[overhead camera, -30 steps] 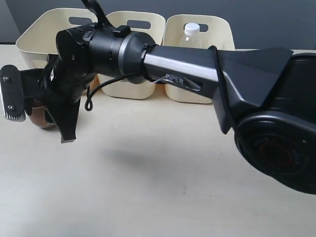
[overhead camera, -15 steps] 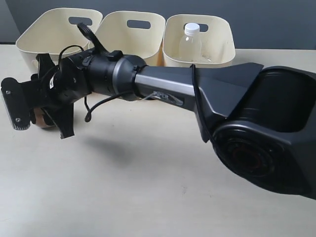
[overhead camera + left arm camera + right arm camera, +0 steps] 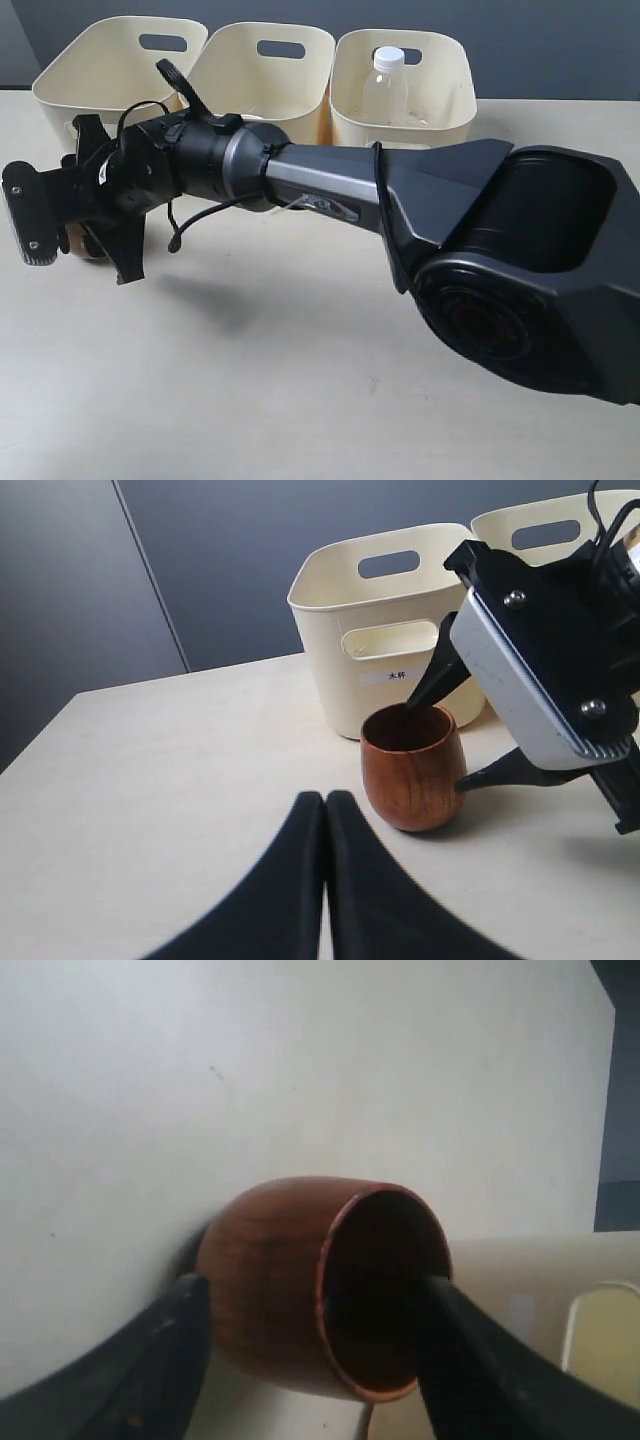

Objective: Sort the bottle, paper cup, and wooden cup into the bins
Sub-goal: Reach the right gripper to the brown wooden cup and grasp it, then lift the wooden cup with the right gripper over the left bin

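The wooden cup (image 3: 412, 770) stands upright on the table just in front of the left one of the bins (image 3: 60, 85), and is partly hidden in the exterior view (image 3: 82, 245). My right gripper (image 3: 312, 1285) has reached across to it and is open. One finger lies over the rim, the other low against the cup's side (image 3: 270, 1280). The clear bottle (image 3: 385, 85) stands in the right bin (image 3: 445, 100). The paper cup is out of view. My left gripper (image 3: 325, 800) is shut on nothing, short of the cup.
The middle bin (image 3: 300, 70) sits between the other two along the table's far edge. The right arm's long black body (image 3: 330, 190) crosses the table from lower right to upper left. A dark wall rises behind the bins.
The right arm has dropped lower in the exterior view, uncovering the bins' fronts. Its gripper has settled lower around the cup, which has stayed in place.
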`<state>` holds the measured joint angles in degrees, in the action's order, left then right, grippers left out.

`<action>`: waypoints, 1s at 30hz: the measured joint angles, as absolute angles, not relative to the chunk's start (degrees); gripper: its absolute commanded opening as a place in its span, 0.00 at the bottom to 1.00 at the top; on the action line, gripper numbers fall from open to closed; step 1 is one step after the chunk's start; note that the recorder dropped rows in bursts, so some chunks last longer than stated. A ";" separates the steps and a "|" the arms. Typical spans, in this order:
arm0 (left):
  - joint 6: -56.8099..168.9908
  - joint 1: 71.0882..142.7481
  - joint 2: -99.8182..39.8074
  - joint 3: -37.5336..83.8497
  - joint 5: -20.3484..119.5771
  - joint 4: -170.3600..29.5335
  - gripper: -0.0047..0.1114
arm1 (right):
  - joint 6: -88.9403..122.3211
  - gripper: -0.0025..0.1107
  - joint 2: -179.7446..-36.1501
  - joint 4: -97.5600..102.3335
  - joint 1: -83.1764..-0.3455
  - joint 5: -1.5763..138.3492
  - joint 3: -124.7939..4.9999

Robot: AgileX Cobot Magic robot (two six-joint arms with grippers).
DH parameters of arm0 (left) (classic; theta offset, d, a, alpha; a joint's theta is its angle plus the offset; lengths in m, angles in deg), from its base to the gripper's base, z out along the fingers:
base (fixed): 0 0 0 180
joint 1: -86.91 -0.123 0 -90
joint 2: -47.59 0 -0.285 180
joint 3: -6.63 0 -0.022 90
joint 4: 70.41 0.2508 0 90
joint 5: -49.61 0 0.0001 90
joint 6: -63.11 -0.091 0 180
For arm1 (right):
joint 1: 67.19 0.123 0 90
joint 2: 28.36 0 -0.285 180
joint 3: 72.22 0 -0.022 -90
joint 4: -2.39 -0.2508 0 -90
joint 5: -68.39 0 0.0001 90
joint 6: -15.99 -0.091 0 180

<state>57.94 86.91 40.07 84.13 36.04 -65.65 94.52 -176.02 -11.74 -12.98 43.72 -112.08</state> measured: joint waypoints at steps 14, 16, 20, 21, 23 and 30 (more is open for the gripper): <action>57.94 86.91 40.07 84.13 36.04 -65.65 0.04 | 94.52 0.50 -177.38 -14.22 -14.42 41.73 -112.19; 57.94 86.91 40.07 84.13 36.04 -65.65 0.04 | 94.52 0.50 -177.69 -14.22 -14.42 42.18 -112.19; 57.94 86.91 40.07 84.13 36.04 -65.65 0.04 | 94.52 0.49 -178.03 -14.22 -14.42 42.42 -112.19; 57.94 86.91 40.07 84.13 36.04 -65.65 0.04 | 94.52 0.47 -178.28 -14.22 -14.42 42.42 -112.19; 57.94 86.91 40.07 84.13 36.04 -65.65 0.04 | 94.52 0.38 -178.69 -14.33 -14.42 42.42 -112.19; 57.94 86.91 40.07 84.13 36.04 -65.65 0.04 | 94.64 0.02 -179.65 -14.33 -14.42 42.16 -112.19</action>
